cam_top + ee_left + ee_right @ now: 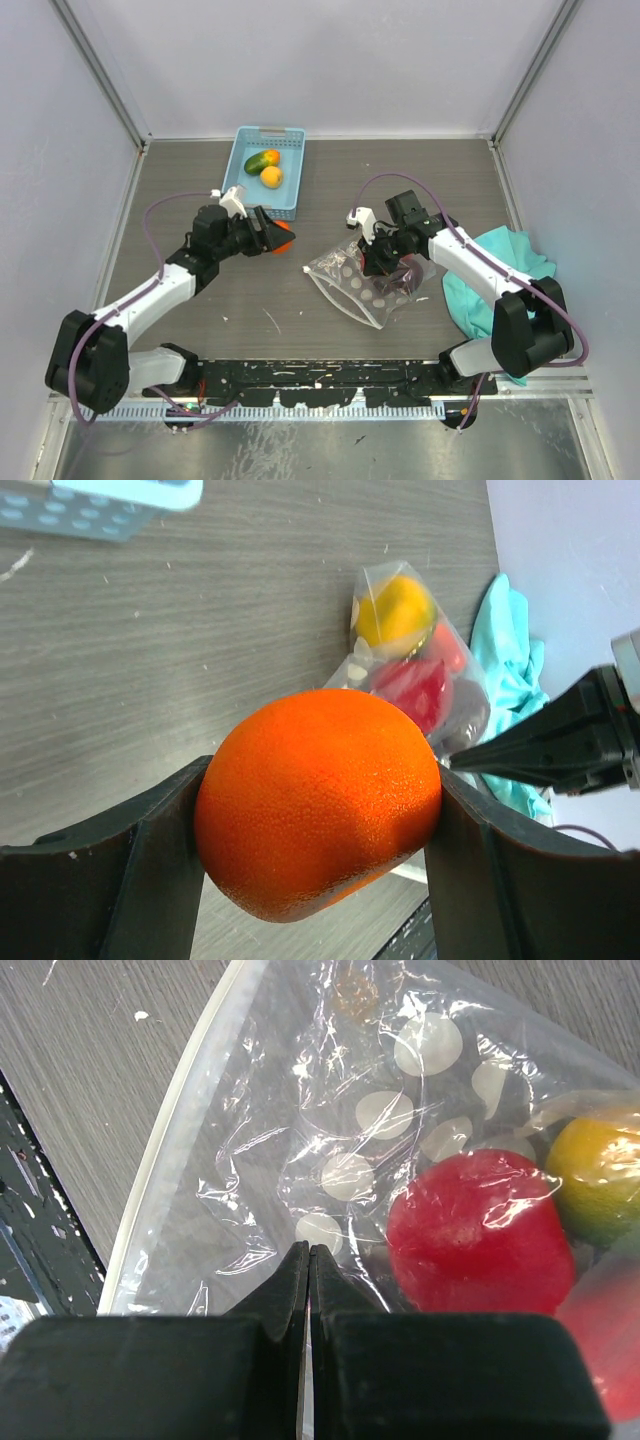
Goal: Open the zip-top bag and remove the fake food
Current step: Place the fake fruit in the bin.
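My left gripper [272, 236] is shut on an orange piece of fake food [318, 800], held well above the table near the basket's front edge. The clear zip-top bag [362, 285] with white dots lies right of centre. Through its film [300, 1110] I see a red fruit [478, 1230] and a yellow one [595, 1175]. A dark piece lies beside them in the left wrist view. My right gripper [308, 1252] has its jaws pressed together on a thin fold of the bag's plastic, above the bag's upper part [375, 262].
A light blue basket [237, 165] at the back centre holds a green piece [260, 163] and a yellow-orange one [271, 177]. A teal cloth [500, 265] lies bunched at the right, just past the bag. Grey walls enclose the table.
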